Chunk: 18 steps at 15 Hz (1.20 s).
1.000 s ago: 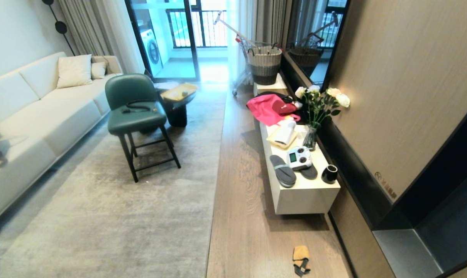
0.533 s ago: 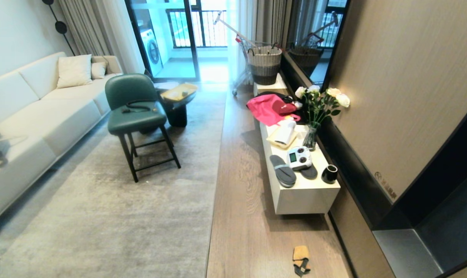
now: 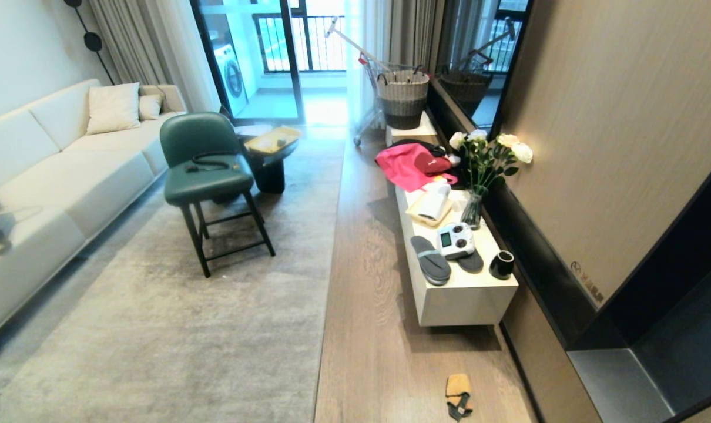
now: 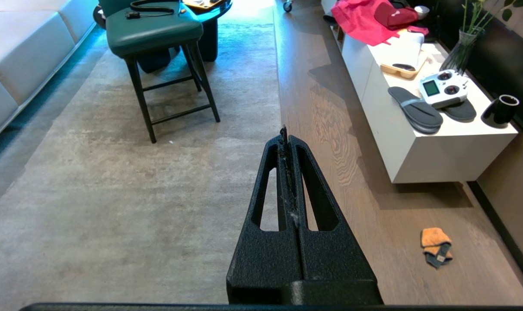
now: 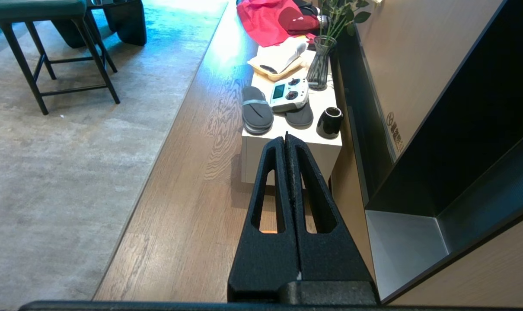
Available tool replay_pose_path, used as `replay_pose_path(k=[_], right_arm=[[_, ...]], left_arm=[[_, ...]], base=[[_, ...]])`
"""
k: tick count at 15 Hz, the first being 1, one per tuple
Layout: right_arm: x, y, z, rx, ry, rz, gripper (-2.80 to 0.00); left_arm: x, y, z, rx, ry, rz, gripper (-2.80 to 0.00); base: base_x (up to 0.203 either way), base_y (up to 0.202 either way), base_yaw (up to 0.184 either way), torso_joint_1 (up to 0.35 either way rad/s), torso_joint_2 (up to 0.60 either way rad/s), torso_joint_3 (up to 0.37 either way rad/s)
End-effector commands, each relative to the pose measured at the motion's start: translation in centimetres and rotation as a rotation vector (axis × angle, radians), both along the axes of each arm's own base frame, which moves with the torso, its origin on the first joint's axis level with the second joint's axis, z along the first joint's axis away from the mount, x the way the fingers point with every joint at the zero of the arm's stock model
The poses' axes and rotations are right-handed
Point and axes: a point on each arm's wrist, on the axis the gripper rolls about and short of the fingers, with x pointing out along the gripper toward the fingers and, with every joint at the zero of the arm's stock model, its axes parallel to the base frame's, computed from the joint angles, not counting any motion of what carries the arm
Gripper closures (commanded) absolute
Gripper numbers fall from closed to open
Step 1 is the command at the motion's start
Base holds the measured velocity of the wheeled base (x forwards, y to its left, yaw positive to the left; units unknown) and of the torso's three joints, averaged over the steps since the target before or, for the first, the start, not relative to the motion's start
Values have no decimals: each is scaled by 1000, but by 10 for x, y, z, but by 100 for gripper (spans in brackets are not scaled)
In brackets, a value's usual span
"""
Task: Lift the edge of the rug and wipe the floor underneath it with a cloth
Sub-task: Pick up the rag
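The rug edge (image 3: pixel 329 282) runs straight away from me down the middle of the room, flat on the wood-grain floor (image 3: pixel 367 329). A small orange cloth (image 3: pixel 458 390) with a dark strap lies on the bare floor near the bottom right, well right of the rug. Neither arm shows in the head view. In the left wrist view my left gripper (image 4: pixel 284 131) is shut and empty, held above the rug edge (image 4: pixel 277 65), with the cloth (image 4: pixel 434 244) off to its right. My right gripper (image 5: pixel 286 137) is shut and empty over the floor (image 5: pixel 188 207), in front of the cabinet.
A low white cabinet (image 3: pixel 467 294) along the right wall carries slippers (image 3: pixel 431 259), a white controller, a black cup, a flower vase and pink fabric (image 3: pixel 408 164). A green chair (image 3: pixel 205 170) and a dark side table stand on the rug. A sofa (image 3: pixel 50 176) lines the left.
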Motion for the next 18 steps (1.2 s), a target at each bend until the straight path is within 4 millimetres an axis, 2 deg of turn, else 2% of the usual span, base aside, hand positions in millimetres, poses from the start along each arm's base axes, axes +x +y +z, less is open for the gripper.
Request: replay_pose_path(k=[1, 18], right_arm=[[0, 0, 0, -1, 1, 0, 0], [0, 0, 0, 0, 2, 0, 0]], left_arm=[[0, 0, 0, 0, 0, 0, 0], [0, 0, 0, 0, 0, 0, 0]], base=[[0, 0, 0, 0, 0, 0], [0, 0, 0, 0, 0, 0]])
